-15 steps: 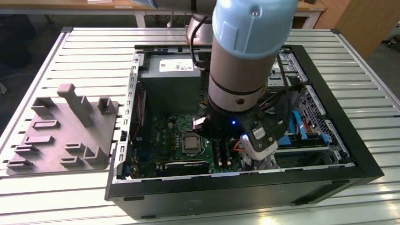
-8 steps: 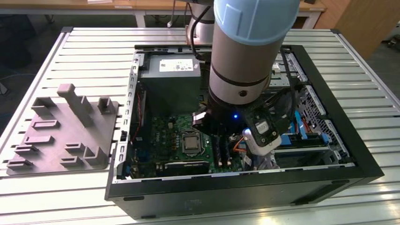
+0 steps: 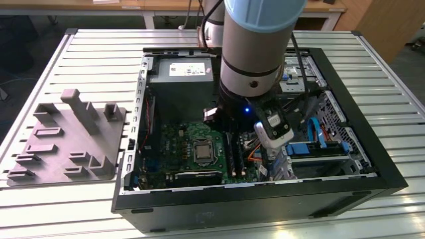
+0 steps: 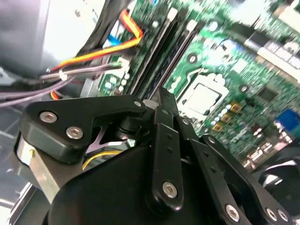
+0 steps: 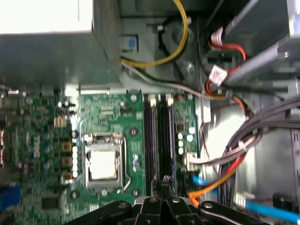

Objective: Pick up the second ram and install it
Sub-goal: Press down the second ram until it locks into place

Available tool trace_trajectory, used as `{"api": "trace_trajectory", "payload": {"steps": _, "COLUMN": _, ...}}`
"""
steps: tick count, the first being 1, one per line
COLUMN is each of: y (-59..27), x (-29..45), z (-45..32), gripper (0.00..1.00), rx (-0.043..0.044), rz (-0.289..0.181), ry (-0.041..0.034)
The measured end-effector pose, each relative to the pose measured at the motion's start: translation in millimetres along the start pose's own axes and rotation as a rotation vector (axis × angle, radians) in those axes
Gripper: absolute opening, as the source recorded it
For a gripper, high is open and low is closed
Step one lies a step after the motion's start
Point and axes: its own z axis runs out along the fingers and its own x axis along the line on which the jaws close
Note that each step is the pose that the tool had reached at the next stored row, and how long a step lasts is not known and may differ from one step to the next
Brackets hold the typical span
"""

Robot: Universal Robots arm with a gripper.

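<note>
Inside PC case (image 3: 312, 199), over green mobo (image 5: 117, 122) RAM slots (image 5: 159, 140), hung gripper (image 5: 165, 180) w/ fingers together, nothing held.

Single grey-and-pale-blue jointed robot arm (image 3: 256, 45) descends near-vertically from the upper edge of the exterior view, its thick cylindrical wrist segment ringed by a black band. Below the wrist a black housing carries a small lit blue indicator. A white-and-black bracket-mounted module (image 3: 272, 130) sits on the side toward the exterior view's right, tilted.

Black linkage-type gripper (image 4: 161, 105) points downward. In the second wrist view the black link bars with silver bolts converge to a narrow tip, fingers drawn together. First wrist view: the same fingertips (image 5: 165, 180) meet at a point.
</note>
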Motion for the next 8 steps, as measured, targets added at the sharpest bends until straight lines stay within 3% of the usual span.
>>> {"api": "trace_trajectory", "payload": {"steps": 8, "y": 2.4, "x": 0.1, "z": 0.1, "gripper": 0.10, "rx": 0.0001, "rz": 0.000, "ry": 0.0001}}
